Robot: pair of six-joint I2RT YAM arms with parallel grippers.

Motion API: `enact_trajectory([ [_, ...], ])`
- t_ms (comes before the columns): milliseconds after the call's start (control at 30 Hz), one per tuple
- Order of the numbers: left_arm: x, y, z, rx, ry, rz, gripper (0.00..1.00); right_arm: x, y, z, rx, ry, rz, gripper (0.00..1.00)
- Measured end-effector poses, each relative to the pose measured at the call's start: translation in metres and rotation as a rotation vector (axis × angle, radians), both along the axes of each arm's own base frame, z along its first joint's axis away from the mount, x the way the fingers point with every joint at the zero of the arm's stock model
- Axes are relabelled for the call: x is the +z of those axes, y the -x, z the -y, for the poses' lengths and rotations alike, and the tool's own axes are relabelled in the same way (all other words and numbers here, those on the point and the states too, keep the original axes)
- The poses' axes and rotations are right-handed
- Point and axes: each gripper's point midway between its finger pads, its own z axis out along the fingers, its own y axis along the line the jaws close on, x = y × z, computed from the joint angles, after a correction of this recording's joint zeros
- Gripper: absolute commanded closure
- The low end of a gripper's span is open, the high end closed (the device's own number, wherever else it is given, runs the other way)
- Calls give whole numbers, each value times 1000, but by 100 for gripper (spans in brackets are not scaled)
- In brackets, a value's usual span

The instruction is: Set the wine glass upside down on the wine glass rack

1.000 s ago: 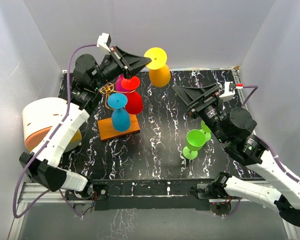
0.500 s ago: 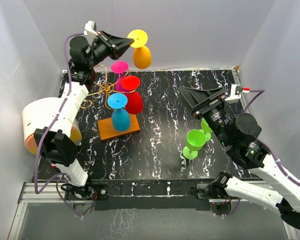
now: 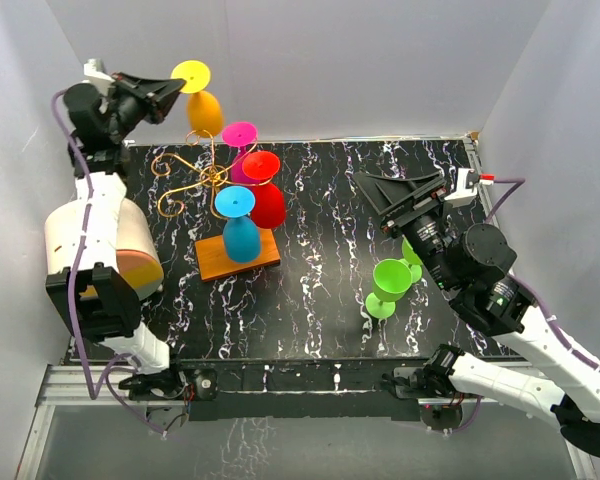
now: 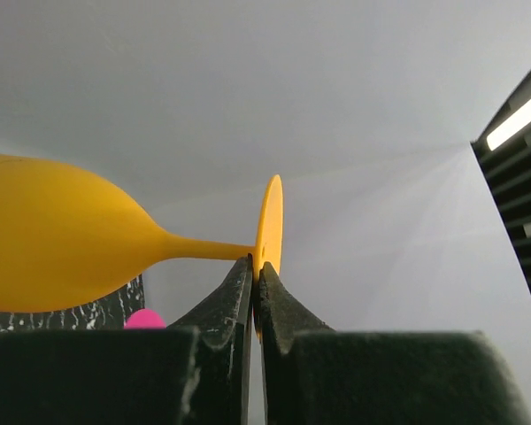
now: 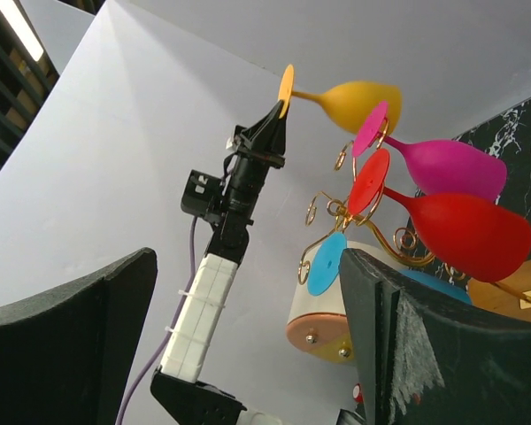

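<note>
The left tool [image 3: 178, 86] is clenched on the thin foot of the yellow wine glass [image 3: 203, 108], which hangs high at the far left corner, foot up and bowl down, behind the wine glass rack [image 3: 211, 263] and apart from it. The right tool [image 3: 377, 200] is released, its jaws spread wide over the right side of the desk [image 3: 320, 300], near the green glasses [image 3: 390, 279] and holding nothing.

The step in hand looks like carrying the glass to a free curl of the rack. The pink glass [image 3: 240, 135], red glass [image 3: 266, 198] and blue glass [image 3: 240, 228] already fill the arms on the right and near side, while the loops on the left look empty. It seems best to come in low and level from that side, slide the stem into the open curl so the foot rests above the wire, and let go only once the foot sits. The pinch is on the disc's edge alone, so a quick swing could twist the glass loose.

The left wrist view shows what the top view cannot: the fingertips [image 4: 239, 283] meet on the foot's rim just beside the stem. The right wrist view shows from the side that the yellow glass sits above the hung ones, clear of the gold wire
</note>
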Motion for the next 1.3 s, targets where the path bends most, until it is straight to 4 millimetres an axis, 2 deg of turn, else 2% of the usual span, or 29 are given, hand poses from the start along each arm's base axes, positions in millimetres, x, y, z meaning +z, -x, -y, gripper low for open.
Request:
enact_trajectory([
  [167,-11,12,-55,101,3,-36,100,-3,-1,0,-6,4,-7,18],
  [367,-19,37,-79,156,-14,-77,100,-9,-3,-2,-6,15,-19,19],
  [600,-37,56,-84,219,-61,-193,100,-12,-3,-1,-9,25,-28,20],
  [767,-55,58,-87,239,-75,-270,100,-14,-3,0,-10,26,-30,20],
  [1067,-66,62,-85,229,-81,-311,100,-15,-2,1,-13,26,-32,21],
  [1300,-79,69,-74,187,-66,-339,100,-19,-4,-1,-11,28,-43,21],
])
